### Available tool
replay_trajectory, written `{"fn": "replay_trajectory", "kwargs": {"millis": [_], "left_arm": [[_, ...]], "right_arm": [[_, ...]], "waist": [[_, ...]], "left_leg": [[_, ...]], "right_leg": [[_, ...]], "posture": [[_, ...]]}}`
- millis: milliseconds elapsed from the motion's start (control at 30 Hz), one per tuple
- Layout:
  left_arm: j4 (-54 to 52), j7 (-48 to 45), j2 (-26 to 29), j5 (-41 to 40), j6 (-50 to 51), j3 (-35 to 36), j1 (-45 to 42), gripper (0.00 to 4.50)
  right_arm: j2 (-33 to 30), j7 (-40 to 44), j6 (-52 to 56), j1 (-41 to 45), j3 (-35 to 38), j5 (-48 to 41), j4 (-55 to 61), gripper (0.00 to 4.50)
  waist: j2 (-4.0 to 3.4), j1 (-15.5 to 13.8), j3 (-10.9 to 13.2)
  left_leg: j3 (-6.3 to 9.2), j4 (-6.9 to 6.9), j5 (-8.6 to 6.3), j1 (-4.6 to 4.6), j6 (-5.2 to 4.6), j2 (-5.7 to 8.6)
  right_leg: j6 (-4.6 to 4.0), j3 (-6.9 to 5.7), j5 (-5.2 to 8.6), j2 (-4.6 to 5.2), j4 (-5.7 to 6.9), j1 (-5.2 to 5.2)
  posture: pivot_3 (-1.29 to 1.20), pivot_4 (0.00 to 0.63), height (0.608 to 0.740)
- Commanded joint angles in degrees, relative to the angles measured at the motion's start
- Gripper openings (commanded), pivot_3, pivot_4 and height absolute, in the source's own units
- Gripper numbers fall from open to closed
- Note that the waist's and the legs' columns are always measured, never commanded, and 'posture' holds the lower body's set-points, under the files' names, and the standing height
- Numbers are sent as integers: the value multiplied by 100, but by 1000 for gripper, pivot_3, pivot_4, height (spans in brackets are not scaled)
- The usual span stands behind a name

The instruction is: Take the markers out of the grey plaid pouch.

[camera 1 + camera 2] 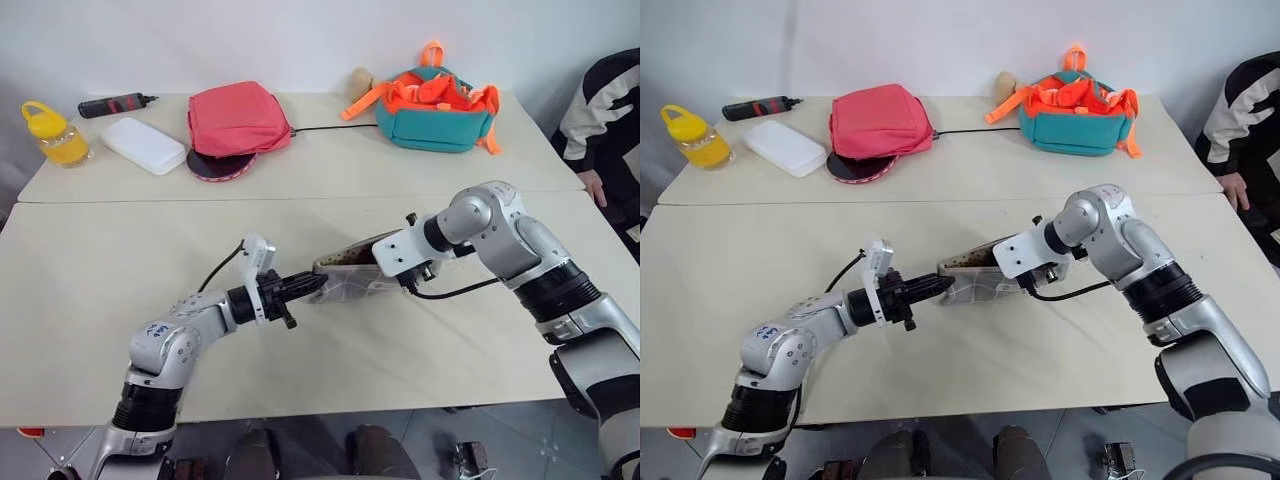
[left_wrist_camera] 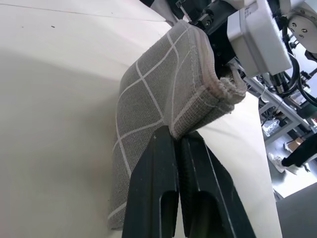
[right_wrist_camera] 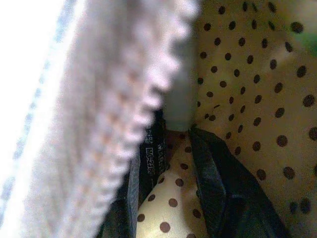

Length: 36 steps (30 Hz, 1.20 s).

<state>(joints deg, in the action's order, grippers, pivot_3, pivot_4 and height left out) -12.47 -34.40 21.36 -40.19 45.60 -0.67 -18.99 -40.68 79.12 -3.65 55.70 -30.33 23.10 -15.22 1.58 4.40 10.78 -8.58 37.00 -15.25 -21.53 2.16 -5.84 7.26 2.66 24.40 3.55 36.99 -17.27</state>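
Note:
The grey plaid pouch (image 1: 345, 280) is held just above the middle of the table, mouth toward my right arm. My left gripper (image 1: 312, 283) is shut on its near end, and the left wrist view shows the black fingers (image 2: 163, 188) pinching the grid fabric (image 2: 158, 99). My right gripper (image 3: 173, 144) reaches down into the pouch's mouth, open, with beige dotted lining (image 3: 247, 99) between and around its fingers. A dark marker (image 3: 152, 158) with white print lies against one finger. I cannot tell what the green blur (image 3: 308, 29) deep in the lining is.
Along the far table stand a yellow bottle (image 1: 57, 133), a black cylinder with a red band (image 1: 115, 104), a white case (image 1: 143, 145), a pink-red bag (image 1: 237, 118) and a teal-and-orange backpack (image 1: 437, 105). A person's sleeve (image 1: 605, 110) is at the right edge.

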Motion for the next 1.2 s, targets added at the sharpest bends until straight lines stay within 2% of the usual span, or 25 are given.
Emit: {"fn": "replay_trajectory", "kwargs": {"millis": [33, 300, 467, 667, 933, 1200], "left_arm": [[-113, 95, 36, 65, -4, 102, -2, 0], [-194, 181, 6, 43, 9, 80, 14, 0], [-205, 202, 4, 37, 14, 67, 19, 0], [-161, 206, -13, 63, -8, 31, -15, 0], [-144, 180, 8, 132, -85, 34, -37, 0], [-363, 95, 13, 94, -125, -60, -7, 0]], "right_arm": [[-236, -84, -158, -4, -190, 500, -541, 1612], [-110, 10, -85, -292, -352, 446, -471, 1612], [-51, -16, 9, -300, -346, 438, -500, 523], [-54, 42, 135, -308, -168, 233, -253, 520], [-66, 510, 969, -103, 676, -902, 752, 520], [108, 64, 1253, -76, 1125, -1336, 757, 520]], "waist": [[1, -2, 1], [2, -9, 1], [2, -13, 1], [2, -15, 2], [-7, -52, 13], [-8, -116, 15]], "left_leg": [[0, 1, 0, 0, 0, 0], [0, 3, -1, 1, -1, 0], [2, 3, -1, 2, 0, -1], [3, 4, -2, 2, 0, -1], [0, -10, -4, -29, 3, -4], [4, -6, -7, -83, 5, -6]], "right_leg": [[0, 0, 0, 0, 0, 0], [0, 2, 0, 0, -4, 6], [0, 0, 0, 0, -8, 10], [0, 0, 0, 0, -10, 12], [1, 2, -1, -2, -10, -28], [3, -2, -1, -3, -11, -83]], "posture": [[0, 150, 740], [0, 150, 740], [0, 150, 740], [0, 150, 740], [0, 150, 740], [0, 150, 740]]}}
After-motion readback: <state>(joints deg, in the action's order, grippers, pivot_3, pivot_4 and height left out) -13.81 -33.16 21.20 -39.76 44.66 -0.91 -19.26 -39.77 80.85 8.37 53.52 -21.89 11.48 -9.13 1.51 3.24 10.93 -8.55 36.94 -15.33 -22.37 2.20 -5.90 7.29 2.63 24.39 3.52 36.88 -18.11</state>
